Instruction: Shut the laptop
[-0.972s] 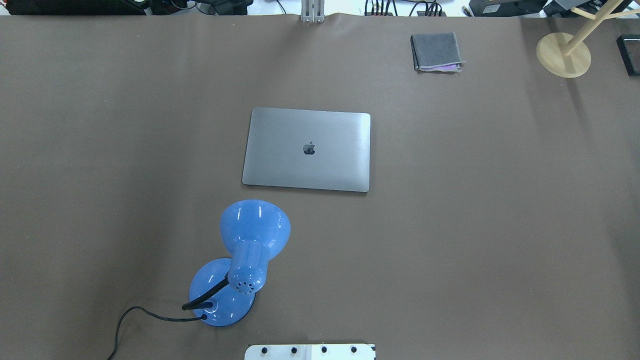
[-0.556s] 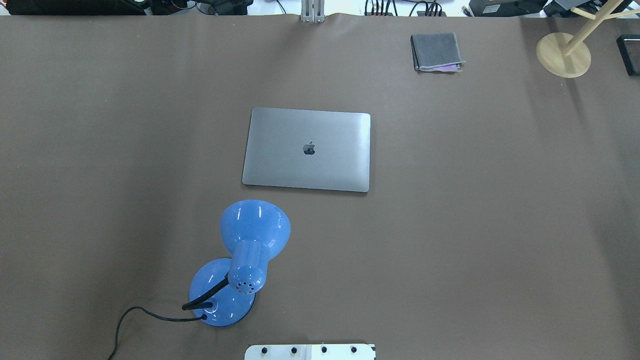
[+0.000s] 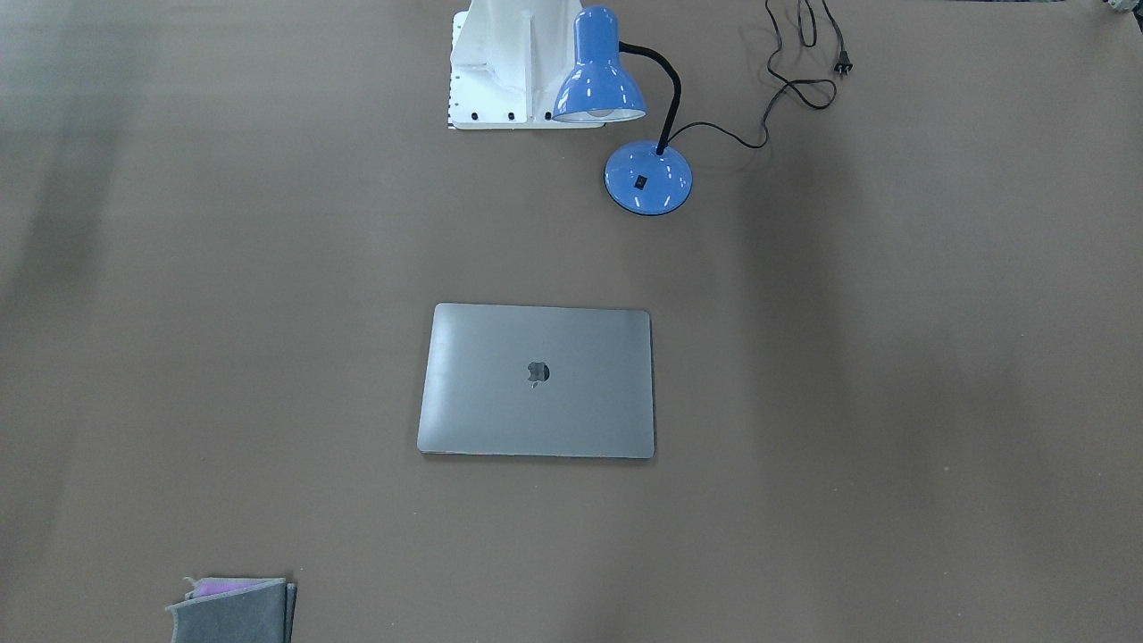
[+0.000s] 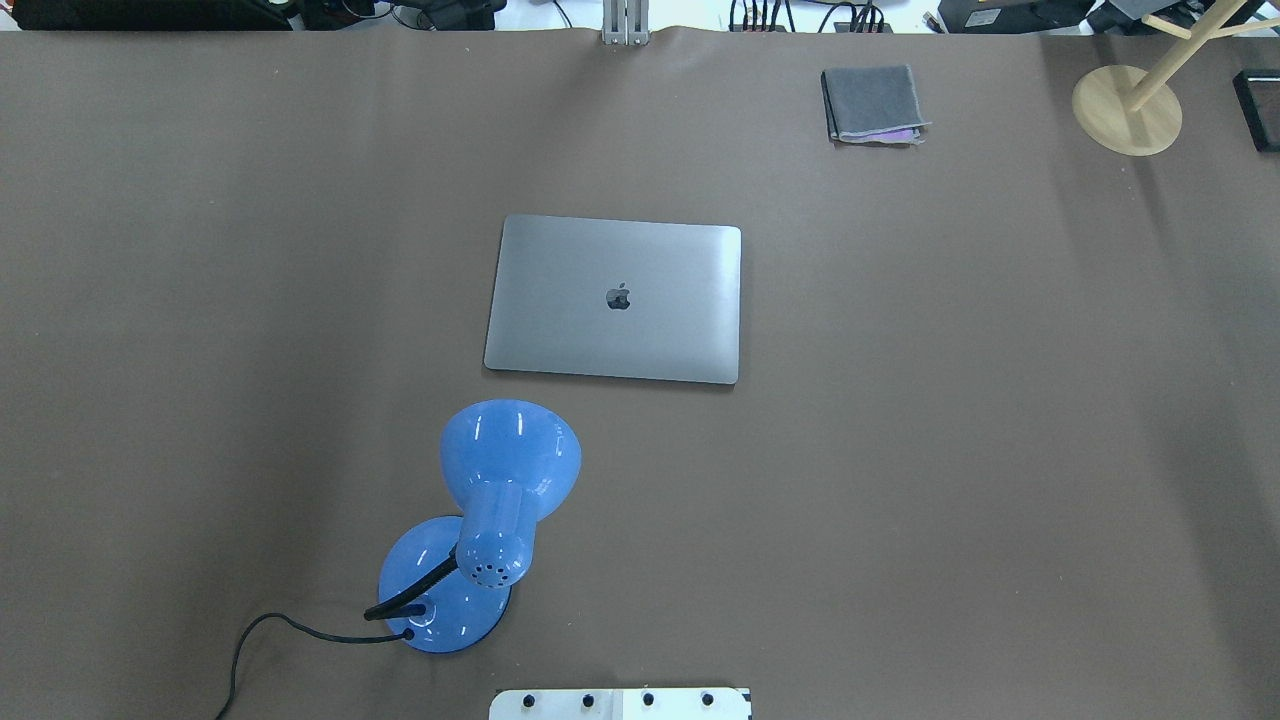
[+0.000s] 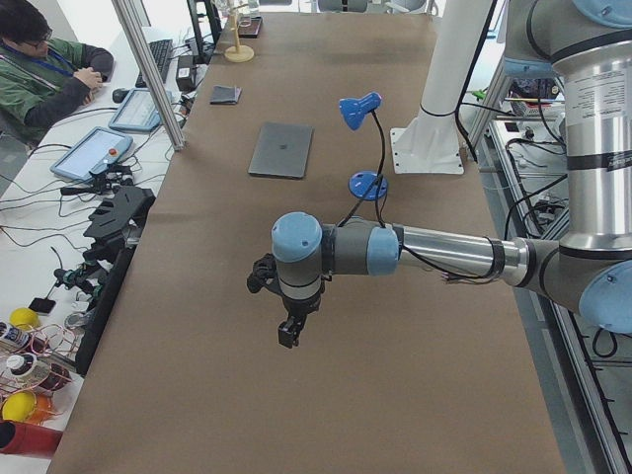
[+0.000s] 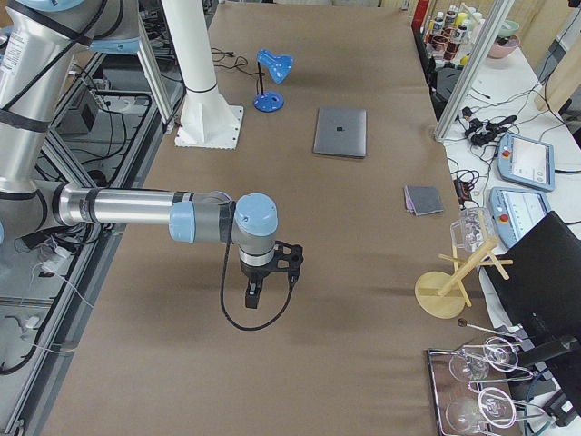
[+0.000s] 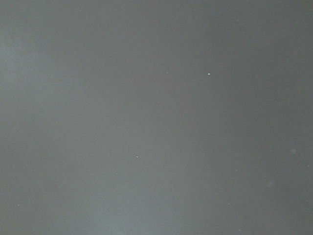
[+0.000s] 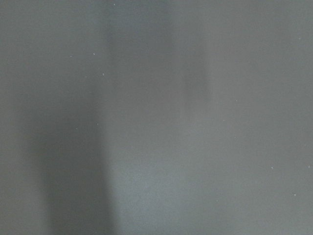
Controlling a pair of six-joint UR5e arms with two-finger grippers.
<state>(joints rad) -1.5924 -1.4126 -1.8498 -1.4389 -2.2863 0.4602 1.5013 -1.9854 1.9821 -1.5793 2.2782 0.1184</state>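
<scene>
The left gripper (image 5: 288,334) and right gripper (image 6: 251,297) hang over the table (image 4: 1000,450), well apart from the laptop (image 4: 615,298). Whether their fingers are spread cannot be told. The laptop lies mid-table, lid down flat. A blue desk lamp (image 4: 497,500) stands near it, and a folded grey cloth (image 4: 872,103) lies farther off.

- Left gripper (image 5: 288,334) and right gripper (image 6: 251,295) show only in the side views, too small to tell how their jaws stand
- Laptop (image 4: 615,298) lies shut, its inside hidden
- Cloth (image 3: 237,616) is cut by the front view's bottom edge
- Lamp cord (image 4: 236,660) runs off the overhead view's bottom edge
</scene>
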